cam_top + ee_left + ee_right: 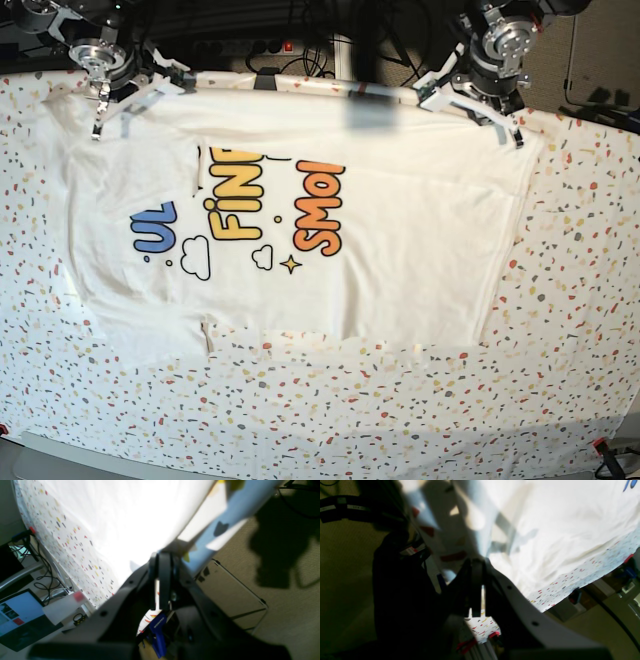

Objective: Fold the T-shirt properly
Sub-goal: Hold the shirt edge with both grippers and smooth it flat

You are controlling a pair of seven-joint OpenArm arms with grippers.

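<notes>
Left gripper (pixel 161 562) closed, jaws pressed together at the far edge of the worktop (pixel 580 300), at upper right in the base view; pinched on white fabric of the T-shirt (pixel 330 220) as far as the wrist view allows, exact contact blurred. Right gripper (pixel 475 566) likewise closed, jaws together at the far edge on that view's left, beside a shaded fold of cloth; grip on the fabric not fully confirmable from the wrist view. T-shirt partly folded over itself, far edge held up, print side up, on the speckled covering (pixel 400 400), occupying the centre and left of the worktop. Long axis running left to right across the base view. Print letters turned sideways, reading along the depth of the worktop: blue "UL" (pixel 155 228), yellow "FIN" (pixel 228 195), orange "SMO" (pixel 318 208), with small cloud and star motifs nearby. Far hem stretched in a nearly straight line between both grippers. One sleeve (pixel 150 335) lying towards the near left corner; right-hand edge of the garment sloping inward towards the near side. Both arms reaching in from behind the far edge, wrists angled downward and outward, white finger links splayed towards the cloth corners. Blue clamp (pixel 157 635) visible below the left gripper in its wrist view, fastened at the worktop edge. Cables (pixel 42 565) and a screen (pixel 20 615) seen beyond the covering on the floor side.
</notes>
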